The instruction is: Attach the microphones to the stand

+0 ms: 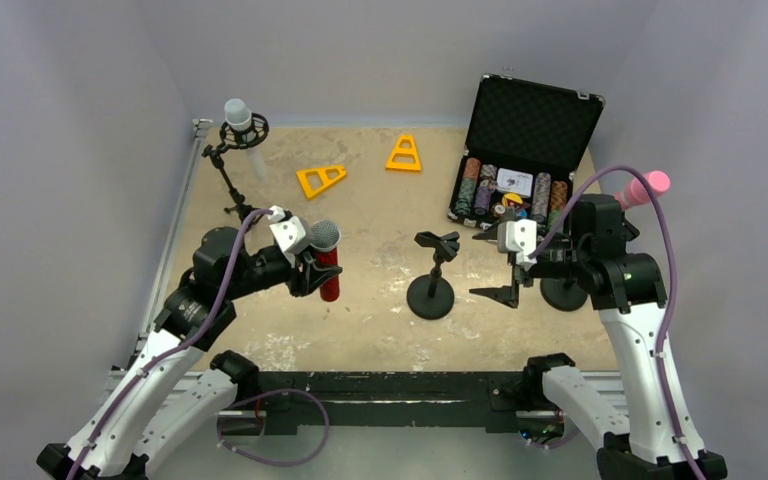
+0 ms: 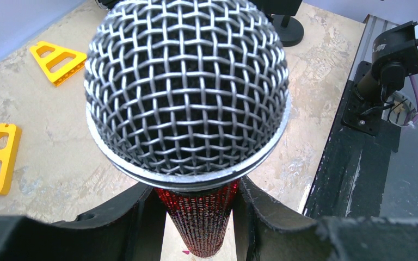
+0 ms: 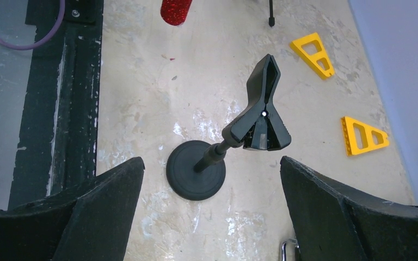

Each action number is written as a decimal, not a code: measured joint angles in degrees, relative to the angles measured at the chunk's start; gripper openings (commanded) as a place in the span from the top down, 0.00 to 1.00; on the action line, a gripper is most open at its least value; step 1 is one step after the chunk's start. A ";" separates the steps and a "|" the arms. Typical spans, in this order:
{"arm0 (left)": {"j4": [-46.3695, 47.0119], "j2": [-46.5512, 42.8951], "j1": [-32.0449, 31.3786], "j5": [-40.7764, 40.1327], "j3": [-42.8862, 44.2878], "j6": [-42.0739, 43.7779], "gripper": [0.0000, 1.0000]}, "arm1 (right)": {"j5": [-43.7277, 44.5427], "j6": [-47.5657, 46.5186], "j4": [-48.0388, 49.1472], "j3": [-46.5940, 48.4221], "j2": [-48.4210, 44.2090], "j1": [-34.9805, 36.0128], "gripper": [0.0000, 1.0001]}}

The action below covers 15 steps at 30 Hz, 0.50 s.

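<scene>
My left gripper [image 1: 318,270] is shut on the glittery red microphone [image 1: 328,262] and holds it upright, left of centre. In the left wrist view its silver mesh head [image 2: 188,87] fills the frame, and the fingers [image 2: 136,217] clamp the red body [image 2: 198,223]. The empty black stand [image 1: 431,293] with a clip on top [image 1: 438,243] is at the centre. My right gripper [image 1: 487,265] is open just right of it; the stand's clip [image 3: 264,109] and base [image 3: 196,169] lie ahead of the open fingers [image 3: 103,201]. The white microphone [image 1: 239,118] sits in a stand at back left. The pink microphone [image 1: 646,187] is on a stand behind the right arm.
An open black case of poker chips [image 1: 530,150] stands at the back right. Two yellow triangular pieces [image 1: 321,180] [image 1: 404,153] lie at the back centre. A black rail [image 1: 390,385] runs along the near edge. A metal rail [image 1: 192,170] borders the left side.
</scene>
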 measured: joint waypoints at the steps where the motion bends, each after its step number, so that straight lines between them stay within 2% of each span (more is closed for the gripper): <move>1: 0.00 0.00 0.00 0.00 0.00 -0.02 1.00 | 0.09 0.04 0.00 0.20 0.17 0.24 0.01; 15: 0.00 0.02 0.00 0.02 0.00 -0.02 1.00 | 3.58 0.55 0.28 3.78 2.58 4.20 0.01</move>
